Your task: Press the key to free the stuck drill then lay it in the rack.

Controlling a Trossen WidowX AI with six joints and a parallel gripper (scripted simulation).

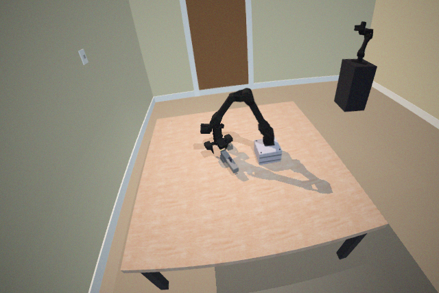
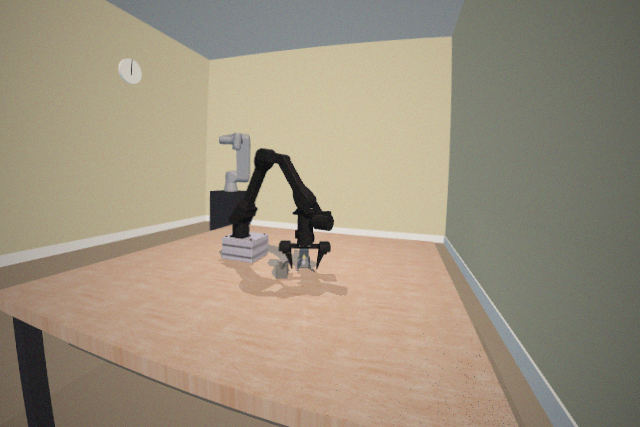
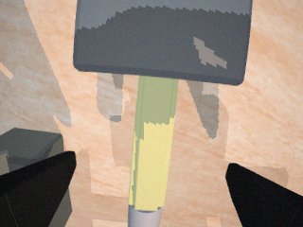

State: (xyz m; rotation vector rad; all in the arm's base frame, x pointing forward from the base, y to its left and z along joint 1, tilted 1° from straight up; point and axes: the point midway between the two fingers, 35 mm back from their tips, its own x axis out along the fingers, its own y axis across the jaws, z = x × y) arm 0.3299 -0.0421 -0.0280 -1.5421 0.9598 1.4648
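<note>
Top view, near to far: gray slotted block (image 1: 230,164) (image 2: 281,271) (image 3: 33,140) on the counter (image 1: 226,219) (image 2: 320,339), closer to its left and far edges than its near right corner. Beyond, 1 pincer (image 1: 219,150) (image 2: 303,269) (image 3: 151,165), released, 2 fingers apart. Wrist view: yellow, gray-ended drill (image 3: 153,161) lies between them, ungripped, its other end at a dark block (image 3: 161,47).

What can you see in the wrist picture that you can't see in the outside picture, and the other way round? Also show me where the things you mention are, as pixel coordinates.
Only the wrist view: a close look at the yellow-green shaft (image 3: 155,156) running from the dark block (image 3: 163,44) to a grey end piece (image 3: 144,218).

Only the exterior view: a wall clock (image 2: 129,71), a pale arm (image 2: 242,158) on a dark stand (image 2: 222,207), and the black arm's striped base box (image 2: 237,249).

Both: the open jaws (image 2: 305,268), with nothing gripped, and the wooden table (image 2: 310,339) (image 3: 265,123).
</note>
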